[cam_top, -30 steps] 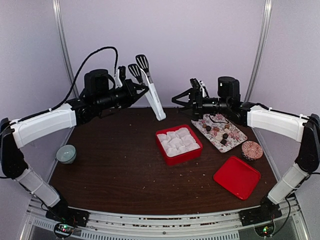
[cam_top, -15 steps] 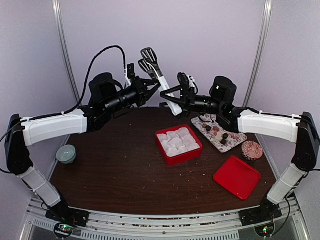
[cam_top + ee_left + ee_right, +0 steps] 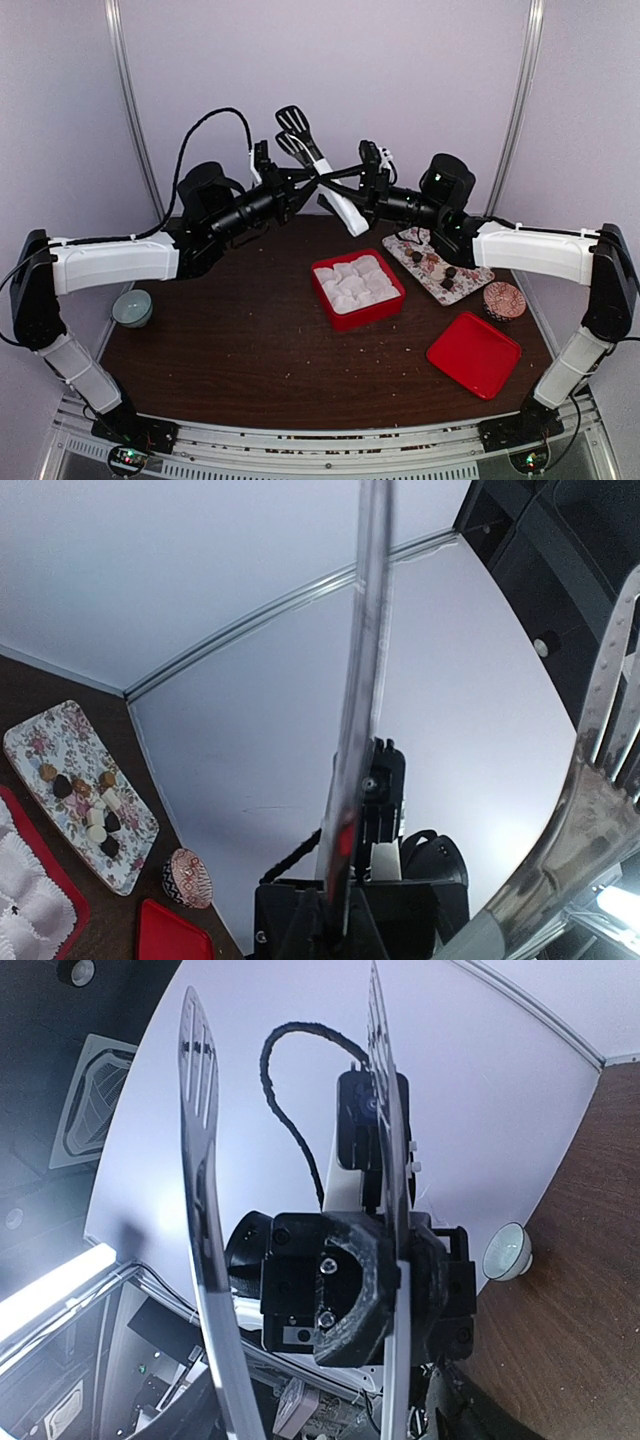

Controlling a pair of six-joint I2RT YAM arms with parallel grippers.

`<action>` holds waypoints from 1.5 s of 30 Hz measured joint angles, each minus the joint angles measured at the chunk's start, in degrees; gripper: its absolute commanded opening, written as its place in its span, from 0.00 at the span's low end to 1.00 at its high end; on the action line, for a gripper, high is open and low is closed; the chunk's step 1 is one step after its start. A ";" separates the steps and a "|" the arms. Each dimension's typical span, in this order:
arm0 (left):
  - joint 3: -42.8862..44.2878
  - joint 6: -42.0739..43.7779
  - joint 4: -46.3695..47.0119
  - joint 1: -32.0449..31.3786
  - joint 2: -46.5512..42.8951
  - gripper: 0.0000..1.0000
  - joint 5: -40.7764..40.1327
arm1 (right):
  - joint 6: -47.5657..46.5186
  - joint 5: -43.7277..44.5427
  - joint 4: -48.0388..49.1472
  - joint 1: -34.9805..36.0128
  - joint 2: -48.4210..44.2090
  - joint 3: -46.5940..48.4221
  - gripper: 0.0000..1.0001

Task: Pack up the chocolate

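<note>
**Two arms meet over a pair of tongs above the back of the table**

The left gripper [image 3: 298,184] is raised in mid-air and clamped on a pair of serving tongs [image 3: 338,203]. The tongs have white handles and black slotted heads that point up and away from the table. The right gripper [image 3: 338,186] reaches in from the other side and meets the tongs at the handle. Its fingers sit either side of the handle, but they have not closed on it yet. Each wrist camera looks along the tong blades at the opposite arm.

The chocolates [image 3: 451,271] are small dark and tan lumps. They lie on a floral tray [image 3: 465,286] at the right rear of the brown table [image 3: 230,340], well below both grippers. Just left of the tray is an open red box [image 3: 362,317] filled with empty white paper cups [image 3: 355,282]. Its red lid [image 3: 473,353] lies nearer the front.

No chocolate is in the box yet. This looks like a handover of the tongs from left arm to right. The next move would need the right gripper to hold firmly before the left lets go, then carry the tongs down to the tray.
</note>
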 measured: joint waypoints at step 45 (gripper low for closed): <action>-7.52 -3.72 7.50 -0.90 -0.48 0.00 -5.51 | -0.31 0.85 -2.05 1.73 0.55 -0.90 0.53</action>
